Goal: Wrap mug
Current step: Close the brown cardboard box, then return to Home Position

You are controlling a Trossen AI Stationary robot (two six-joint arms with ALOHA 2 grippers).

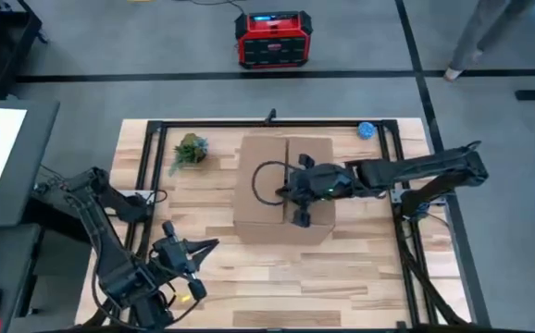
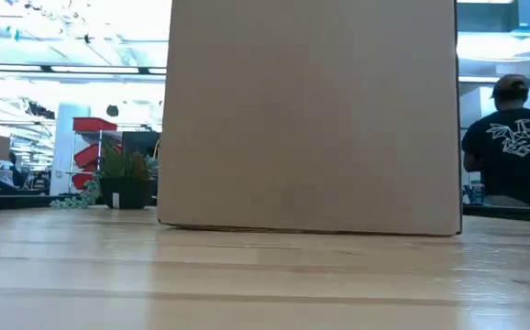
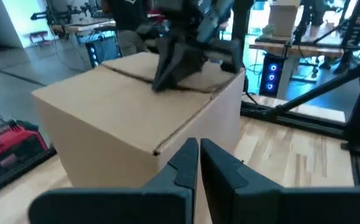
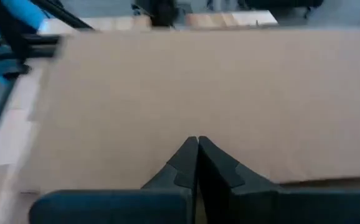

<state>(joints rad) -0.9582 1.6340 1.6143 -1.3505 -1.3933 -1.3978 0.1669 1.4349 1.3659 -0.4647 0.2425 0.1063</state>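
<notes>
Right claw (image 1: 302, 218) clenched empty, pressing down on closed box (image 1: 263, 217), likely to flatten flaps; left claw (image 1: 196, 244) clenched, waiting near surface (image 1: 360, 277) edge.

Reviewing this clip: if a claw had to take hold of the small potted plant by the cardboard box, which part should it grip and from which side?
Probably the dark pot of the potted plant, from the side facing away from the cardboard box. The low view shows it upright, leaves spreading above the rim, so a grip from above would likely crush foliage. The left claw is nearer; the right claw hangs over the box.
</notes>
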